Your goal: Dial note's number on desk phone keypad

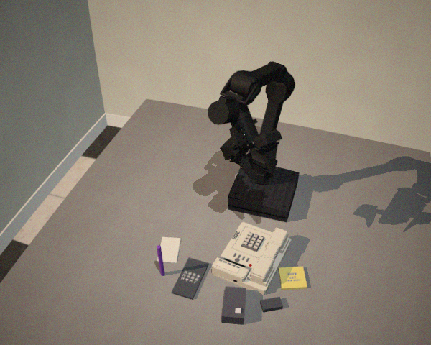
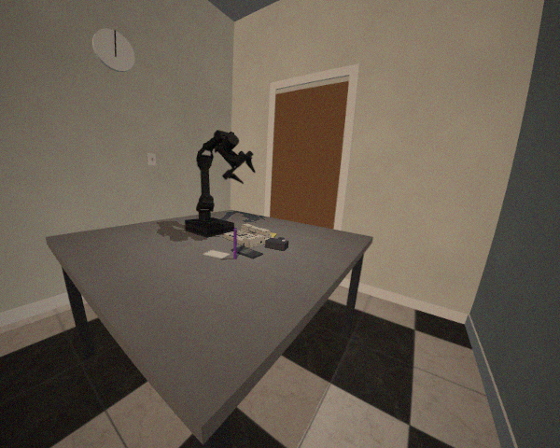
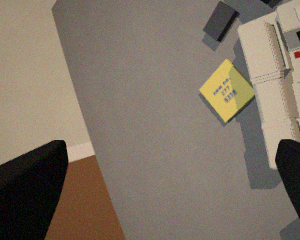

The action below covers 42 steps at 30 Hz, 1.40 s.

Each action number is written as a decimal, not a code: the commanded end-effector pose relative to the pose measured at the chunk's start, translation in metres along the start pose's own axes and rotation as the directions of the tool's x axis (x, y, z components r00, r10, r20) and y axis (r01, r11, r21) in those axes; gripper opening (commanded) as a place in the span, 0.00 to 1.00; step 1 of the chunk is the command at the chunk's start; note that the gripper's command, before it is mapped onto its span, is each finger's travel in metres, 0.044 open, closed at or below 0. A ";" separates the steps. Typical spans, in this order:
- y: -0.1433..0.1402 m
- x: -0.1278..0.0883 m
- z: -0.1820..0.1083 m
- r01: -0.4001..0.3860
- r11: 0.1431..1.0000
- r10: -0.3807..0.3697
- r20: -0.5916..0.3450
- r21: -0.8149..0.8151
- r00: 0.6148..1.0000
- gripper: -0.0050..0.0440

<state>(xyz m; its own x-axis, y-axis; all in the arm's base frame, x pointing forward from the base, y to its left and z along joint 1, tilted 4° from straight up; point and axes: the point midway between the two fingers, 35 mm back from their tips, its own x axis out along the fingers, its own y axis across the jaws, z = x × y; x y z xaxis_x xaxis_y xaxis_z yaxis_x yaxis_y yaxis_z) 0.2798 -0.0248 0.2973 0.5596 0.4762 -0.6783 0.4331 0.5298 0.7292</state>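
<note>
The black arm's jaws [image 2: 242, 169] stand wide apart and hold nothing, high above the flat grey surface [image 1: 97, 208]. The cream desk phone [image 1: 251, 256] lies at the arm base's six o'clock in the top view, its handset in the cradle, with the yellow square note [image 1: 292, 277] just beside it at four o'clock. The note's digits are small but mostly readable; the arm would do well to move lower over it, then press each key from above with one fingertip only. Beyond lie cream walls, a brown door [image 2: 305, 154] and a checkered floor [image 2: 391, 385].
</note>
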 end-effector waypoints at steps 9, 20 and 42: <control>-0.012 0.120 -0.001 0.288 0.947 -0.311 -0.183 -0.140 0.933 1.00; -0.037 0.258 -0.049 0.567 0.718 -0.661 -0.141 -0.404 0.737 1.00; -0.040 0.270 -0.055 0.587 0.687 -0.688 -0.121 -0.428 0.716 1.00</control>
<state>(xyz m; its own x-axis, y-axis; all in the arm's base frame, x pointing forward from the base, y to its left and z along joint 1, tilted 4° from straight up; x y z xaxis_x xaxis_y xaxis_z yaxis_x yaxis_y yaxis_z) 0.3746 0.1219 0.0814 0.0222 0.0670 -0.9975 0.3205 0.9446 0.0706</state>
